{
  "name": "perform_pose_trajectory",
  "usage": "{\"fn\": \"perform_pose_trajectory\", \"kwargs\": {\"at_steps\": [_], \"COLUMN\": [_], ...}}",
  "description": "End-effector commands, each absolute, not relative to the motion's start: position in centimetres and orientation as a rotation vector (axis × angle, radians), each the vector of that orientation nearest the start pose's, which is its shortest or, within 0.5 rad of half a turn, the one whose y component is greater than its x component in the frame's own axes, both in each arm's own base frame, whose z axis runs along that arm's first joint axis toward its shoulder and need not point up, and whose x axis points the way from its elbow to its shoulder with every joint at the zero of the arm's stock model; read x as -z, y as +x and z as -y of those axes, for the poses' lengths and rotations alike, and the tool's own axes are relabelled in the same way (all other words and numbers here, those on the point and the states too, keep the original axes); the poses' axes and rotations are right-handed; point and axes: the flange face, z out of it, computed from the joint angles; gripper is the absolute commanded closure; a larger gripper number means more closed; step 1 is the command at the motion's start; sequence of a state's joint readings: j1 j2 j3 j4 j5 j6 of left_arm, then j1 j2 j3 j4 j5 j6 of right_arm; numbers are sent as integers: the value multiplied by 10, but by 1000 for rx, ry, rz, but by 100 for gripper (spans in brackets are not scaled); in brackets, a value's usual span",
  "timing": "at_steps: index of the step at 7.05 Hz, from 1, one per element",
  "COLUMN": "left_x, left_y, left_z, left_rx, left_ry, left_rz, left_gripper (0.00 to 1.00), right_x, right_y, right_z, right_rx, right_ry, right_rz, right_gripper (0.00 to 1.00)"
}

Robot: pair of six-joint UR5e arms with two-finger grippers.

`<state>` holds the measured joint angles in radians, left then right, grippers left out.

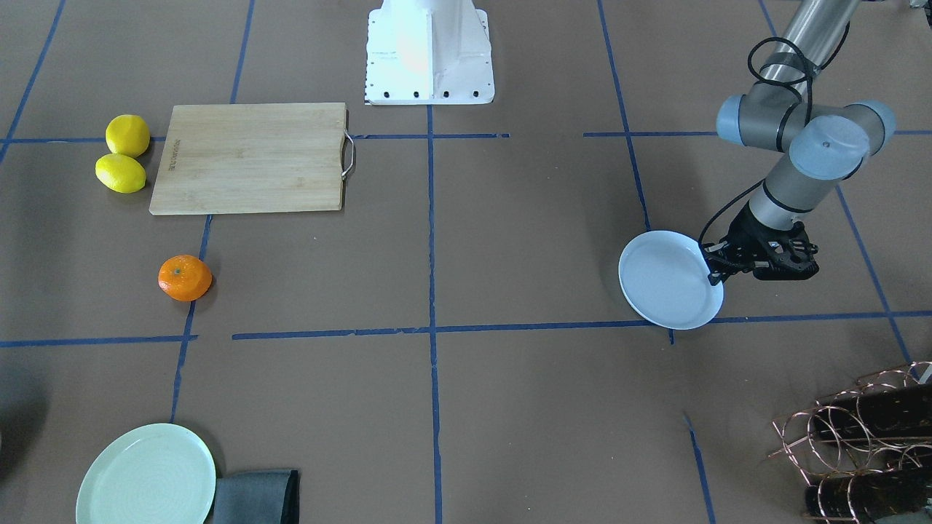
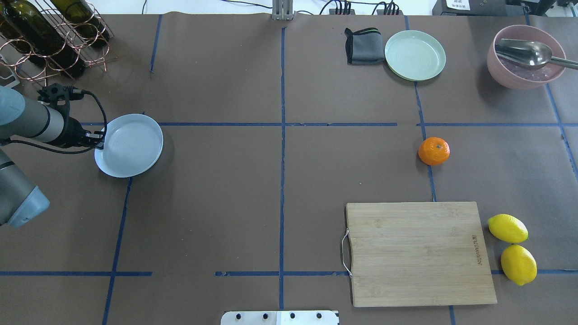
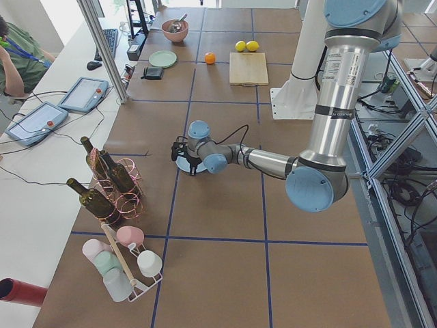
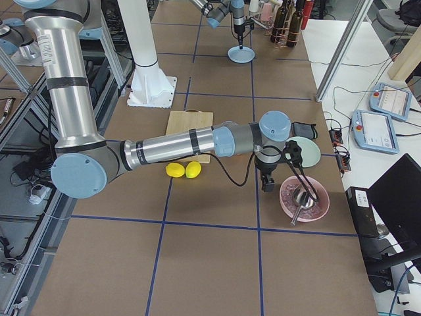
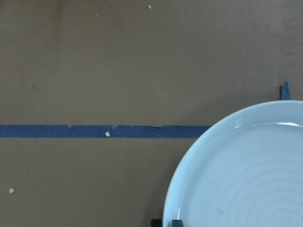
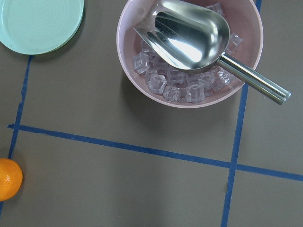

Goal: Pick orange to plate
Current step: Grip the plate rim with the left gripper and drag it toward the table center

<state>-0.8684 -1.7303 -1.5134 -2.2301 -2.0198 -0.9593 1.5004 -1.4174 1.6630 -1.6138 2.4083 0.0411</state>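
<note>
We have the left gripper at the plate, on the side of the table well apart from the board, and its two fingers straddle the rim. In the left wrist view one dark tip sits just outside the rim and one just inside, so we read it as pinched on the plate's edge. The orange sits alone on the brown table, on a blue tape line near the board's far corner on the lemon side, close to the board but not touching it. That puts the fruit well apart from the left gripper, with the table's middle tape line between them. Two lemons lie just beside the board's short edge opposite its handle, touching each other or nearly so. The right gripper shows only in the side view from the right, pointing down at the table past the board, between the lemons and the pink bowl; from there we cannot tell whether its fingers are spread or pressed together. Its wrist view shows no fingers. It does give us the bowl of ice cubes with a metal scoop at the top, a mint plate in the top left corner, and the orange cut by the lower left edge. So the orange is near this gripper but off to one side, not under it.
</note>
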Motion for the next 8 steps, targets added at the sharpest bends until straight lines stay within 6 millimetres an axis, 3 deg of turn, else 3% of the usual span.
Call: {"fn": "perform_pose_trajectory", "kwargs": {"at_steps": [1,2,3,4,6,7,8], "left_x": [-524,-516,-500,-463,-376,-360,-330], "left_y": [308,290,256,241,266,289,337], "left_z": [513,522,538,548,587,583,575], "left_rx": [66,79,113,118,138,173,206], "left_ry": [201,185,173,152,130,91,29], "left_rz": [-856,-894,-938,-979,-974,-1003,-1032], "left_gripper": [100,100,100,100,100,100,100], "right_x": [-527,-526,-527,-527,-526,-513,-496], "right_y": [20,20,18,15,7,-11,-38], "right_z": [559,559,559,559,559,557,553], "right_rx": [105,106,108,116,116,101,79], "right_ry": [148,150,147,147,137,122,96], "right_rz": [845,845,846,844,846,854,861], "right_gripper": [0,0,0,0,0,0,0]}}
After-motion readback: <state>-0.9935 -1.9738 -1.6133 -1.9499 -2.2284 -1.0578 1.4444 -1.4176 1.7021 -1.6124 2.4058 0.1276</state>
